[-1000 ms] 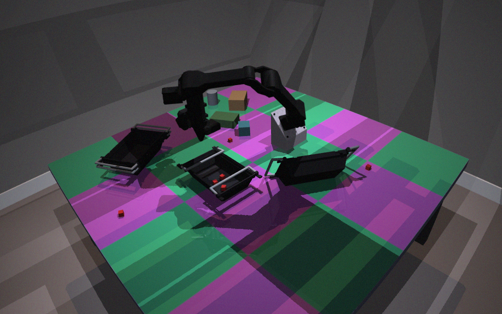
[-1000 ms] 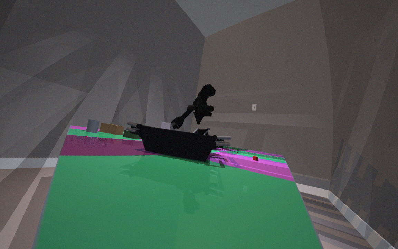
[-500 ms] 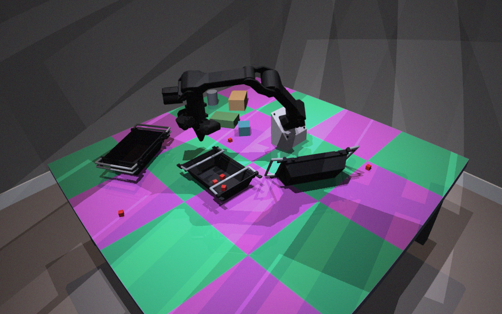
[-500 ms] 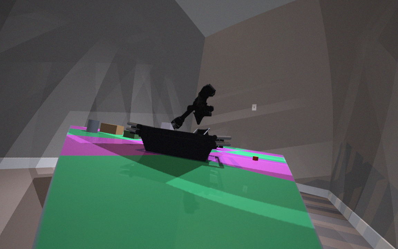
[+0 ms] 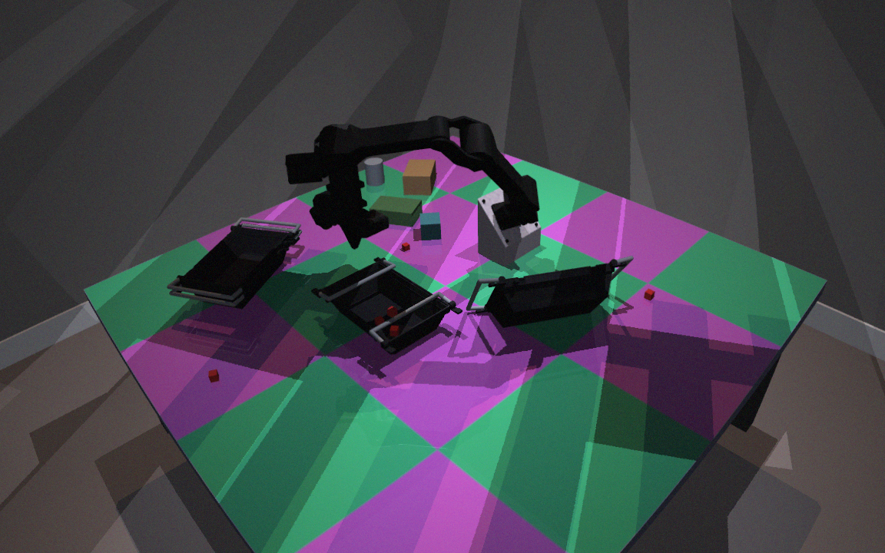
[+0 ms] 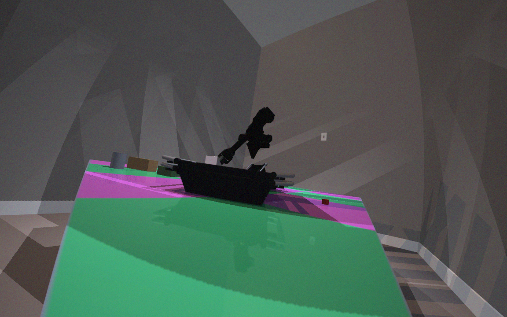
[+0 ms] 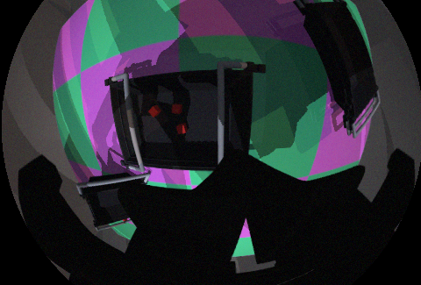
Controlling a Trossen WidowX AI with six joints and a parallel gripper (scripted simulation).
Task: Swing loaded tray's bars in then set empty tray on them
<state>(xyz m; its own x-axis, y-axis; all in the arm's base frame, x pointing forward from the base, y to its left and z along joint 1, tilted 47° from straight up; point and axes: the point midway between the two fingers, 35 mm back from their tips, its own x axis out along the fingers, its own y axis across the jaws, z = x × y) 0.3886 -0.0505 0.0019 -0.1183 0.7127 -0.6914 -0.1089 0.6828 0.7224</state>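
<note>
The loaded tray stands mid-table with three red blocks visible inside. Its two wire bars lie across the top, one bar nearer the left tray, the other bar toward the right one. My gripper is shut, holding nothing, above the loaded tray's far left side. A black tray at left has doubled bars out at both ends; I cannot tell whether it is nested. Another black tray at right has its bars outward.
Loose red cubes lie on the table. A grey cylinder, tan box, green block and teal block stand at the back. The arm's white mount is behind the right tray.
</note>
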